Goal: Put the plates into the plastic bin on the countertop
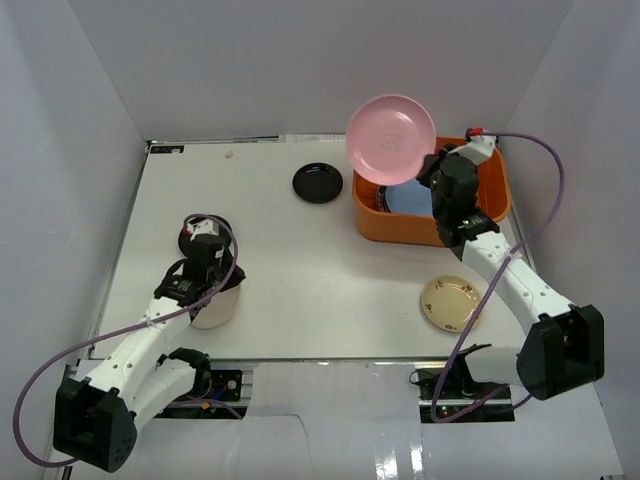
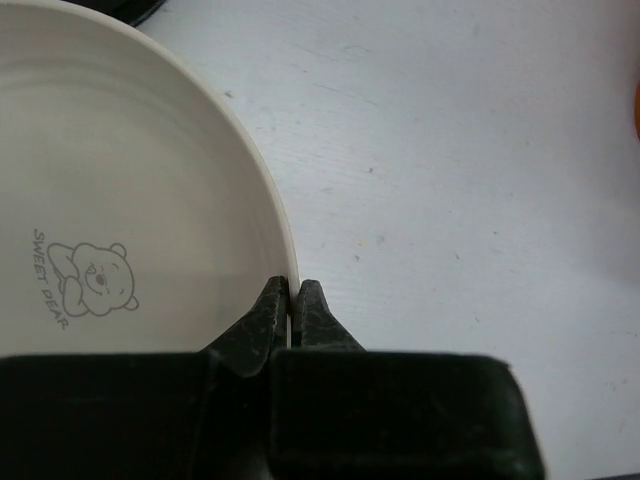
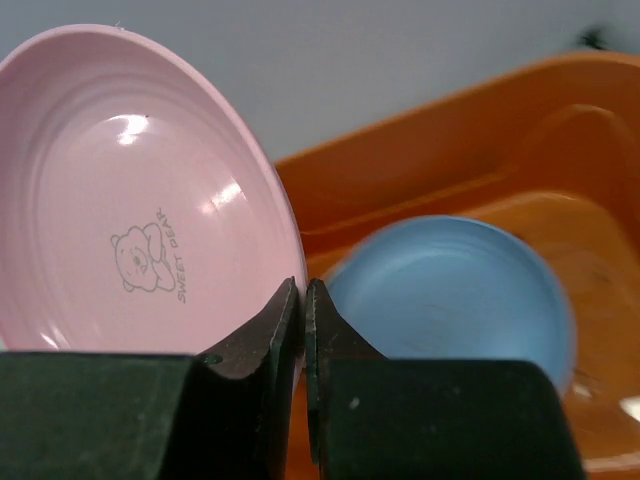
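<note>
Right gripper [image 3: 302,288]: fingers pinching the right rim of a glossy pink round plate [image 3: 130,200] printed with a small bear and lettering. The plate is held raised and tilted at upper centre-right of the top view, over the left end of the orange rectangular plastic bin [image 1: 400,232]. Inside the bin is a light blue round plate [image 3: 450,300], just right of the fingers in the wrist view and partly hidden in the top view.

Left gripper [image 2: 293,288]: fingers pinching the right rim of a glossy off-white round plate [image 2: 120,180] with the same bear print. The plate sits at lower left of the top view, beneath the wrist. Whether it rests on the surface or is lifted cannot be told. A dark rounded edge [image 2: 120,8] shows at the upper left corner of the left wrist view; identity unclear.

Flat white countertop [image 1: 300,280]: bears the bin at upper right. A glossy black round plate [image 1: 318,183] lies flat at upper centre, near the bin's left wall and not touching it. A cream round plate [image 1: 452,302] with faint markings lies flat at lower right, below the bin.
</note>
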Action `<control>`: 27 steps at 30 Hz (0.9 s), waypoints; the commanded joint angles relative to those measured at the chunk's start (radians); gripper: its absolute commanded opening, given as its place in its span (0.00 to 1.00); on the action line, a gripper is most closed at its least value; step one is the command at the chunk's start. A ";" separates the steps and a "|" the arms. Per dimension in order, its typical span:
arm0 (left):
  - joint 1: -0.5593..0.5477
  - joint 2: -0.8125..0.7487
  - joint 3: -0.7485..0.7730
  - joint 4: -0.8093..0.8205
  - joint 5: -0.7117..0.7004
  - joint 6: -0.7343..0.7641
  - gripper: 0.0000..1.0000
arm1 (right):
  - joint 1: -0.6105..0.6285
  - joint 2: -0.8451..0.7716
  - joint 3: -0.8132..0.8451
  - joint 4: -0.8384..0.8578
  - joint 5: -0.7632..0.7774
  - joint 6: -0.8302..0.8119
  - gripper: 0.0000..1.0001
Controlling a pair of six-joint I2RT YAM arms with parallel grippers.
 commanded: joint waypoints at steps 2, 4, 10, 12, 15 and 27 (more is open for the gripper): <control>-0.091 0.086 0.065 0.022 0.115 -0.006 0.00 | -0.166 -0.056 -0.147 -0.091 -0.077 -0.092 0.08; -0.170 0.149 0.111 0.022 0.037 -0.012 0.00 | -0.226 -0.061 -0.179 -0.101 -0.110 -0.097 0.08; -0.387 0.336 0.223 0.022 -0.093 -0.040 0.00 | -0.328 0.020 -0.161 -0.153 -0.178 -0.134 0.19; -0.453 0.377 0.246 0.027 -0.115 -0.052 0.00 | -0.329 0.023 -0.155 -0.167 -0.207 -0.137 0.41; -0.539 0.440 0.254 0.054 -0.156 -0.045 0.00 | -0.323 -0.018 -0.149 -0.186 -0.307 -0.134 0.63; -0.634 0.543 0.196 0.205 -0.123 -0.022 0.39 | 0.091 -0.303 -0.337 -0.201 -0.476 -0.125 0.64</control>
